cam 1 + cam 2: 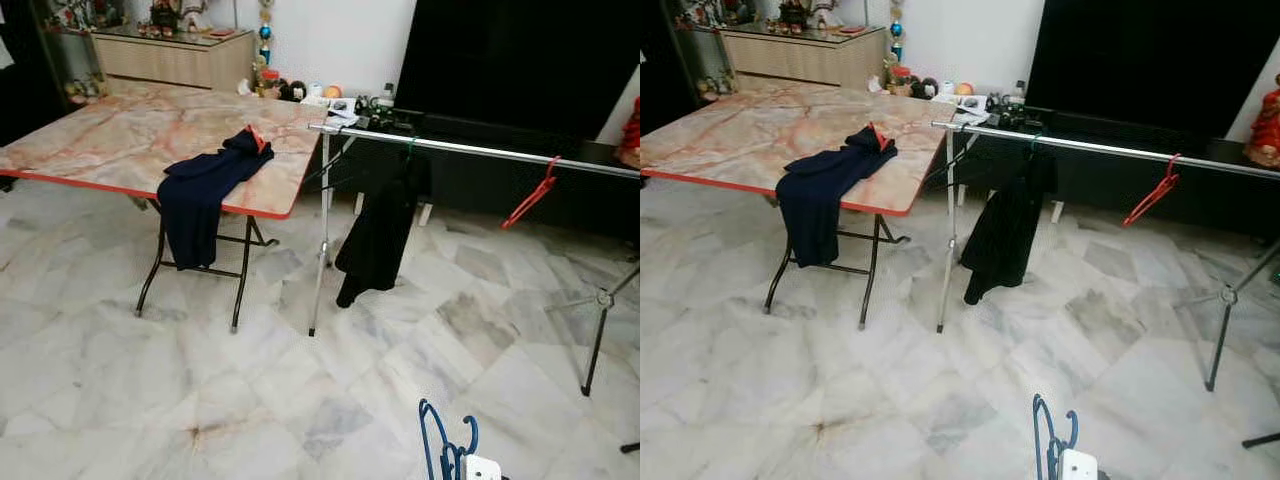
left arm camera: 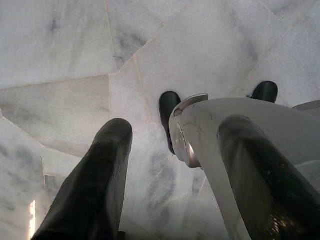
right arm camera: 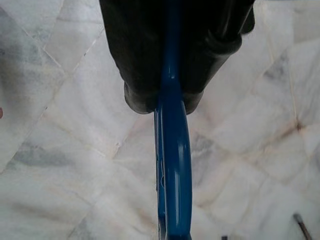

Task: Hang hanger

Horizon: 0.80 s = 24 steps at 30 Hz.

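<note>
A white marble floor [image 1: 200, 400] is seen spreading across a living room, with a folding table [image 1: 120, 140] of pink marbled top and red edge set at the left. A dark navy garment [image 1: 200, 190] is draped over the table's near edge, part of it hanging down beside the black legs. To the right of the table, a metal clothes rail [image 1: 470, 148] is carried on thin stands and runs off toward the right. A black garment [image 1: 380, 235] is hung from the rail near its left end, and a red hanger [image 1: 532, 195] is hooked on the rail further right, well apart from the black garment. A black screen is set against the far wall behind the rail, and a wooden sideboard [image 1: 170, 58] with ornaments stands at the back left.

At the bottom of the head views, right of centre, a blue hanger [image 1: 447, 440] is held low above the floor, its curled hook pointing up, well short of the rail. The right gripper [image 3: 172, 102] is seen in its wrist view pointed down at the floor, its two black fingers [image 3: 135, 55] pressed closed on the blue hanger's bar, which runs out between them.

The left gripper [image 2: 175, 165] is hung down toward the floor beside the robot's silver leg and black feet, its fingers [image 2: 95, 180] spread apart with nothing between them.
</note>
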### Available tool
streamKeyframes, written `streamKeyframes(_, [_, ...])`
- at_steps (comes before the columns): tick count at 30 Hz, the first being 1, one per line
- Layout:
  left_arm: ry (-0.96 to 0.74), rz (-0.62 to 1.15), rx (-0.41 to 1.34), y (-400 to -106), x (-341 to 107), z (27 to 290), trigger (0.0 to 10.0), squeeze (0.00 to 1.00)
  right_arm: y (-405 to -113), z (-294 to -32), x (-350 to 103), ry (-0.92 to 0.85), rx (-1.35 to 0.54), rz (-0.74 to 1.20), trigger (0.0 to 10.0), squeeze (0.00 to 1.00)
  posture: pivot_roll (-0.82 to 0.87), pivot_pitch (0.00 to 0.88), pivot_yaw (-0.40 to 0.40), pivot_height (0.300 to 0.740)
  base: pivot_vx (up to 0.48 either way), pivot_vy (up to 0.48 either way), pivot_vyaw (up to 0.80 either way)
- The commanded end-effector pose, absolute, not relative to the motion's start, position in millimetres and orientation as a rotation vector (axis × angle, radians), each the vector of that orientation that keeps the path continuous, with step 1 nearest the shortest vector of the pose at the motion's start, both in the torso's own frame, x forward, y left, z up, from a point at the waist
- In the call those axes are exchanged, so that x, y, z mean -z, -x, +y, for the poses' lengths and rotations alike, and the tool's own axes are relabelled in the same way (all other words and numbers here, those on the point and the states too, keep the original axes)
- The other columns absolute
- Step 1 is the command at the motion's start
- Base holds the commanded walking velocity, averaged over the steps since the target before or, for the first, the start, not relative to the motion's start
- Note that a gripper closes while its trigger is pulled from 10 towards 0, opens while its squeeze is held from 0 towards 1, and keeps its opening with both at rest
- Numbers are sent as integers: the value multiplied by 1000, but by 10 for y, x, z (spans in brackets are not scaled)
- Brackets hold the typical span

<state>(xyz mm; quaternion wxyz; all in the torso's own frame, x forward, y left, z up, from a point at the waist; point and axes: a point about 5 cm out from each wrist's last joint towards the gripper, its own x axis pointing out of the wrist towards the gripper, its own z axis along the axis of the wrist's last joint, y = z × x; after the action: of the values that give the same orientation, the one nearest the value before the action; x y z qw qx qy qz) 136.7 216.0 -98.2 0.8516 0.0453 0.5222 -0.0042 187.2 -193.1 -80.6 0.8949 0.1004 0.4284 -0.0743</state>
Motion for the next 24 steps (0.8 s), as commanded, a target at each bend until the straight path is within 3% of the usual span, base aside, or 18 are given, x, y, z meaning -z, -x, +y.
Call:
streamKeyframes(1, [-77,1111,23,-1352,995,2121,10000,0,-1936,-1964,768,-236,190,858,10000,0,141,9,-97,740,442,0,0])
streamKeyframes(8, [-77,1114,31,-1356,997,2108,10000,0,-1955,-1969,758,-234,182,857,10000,0,138,11,-98,740,471,0,-686])
streamKeyframes(24, [-64,1107,52,-1383,995,2055,10000,0,-2057,-1944,703,-229,156,820,10000,0,130,16,-91,740,480,0,0])
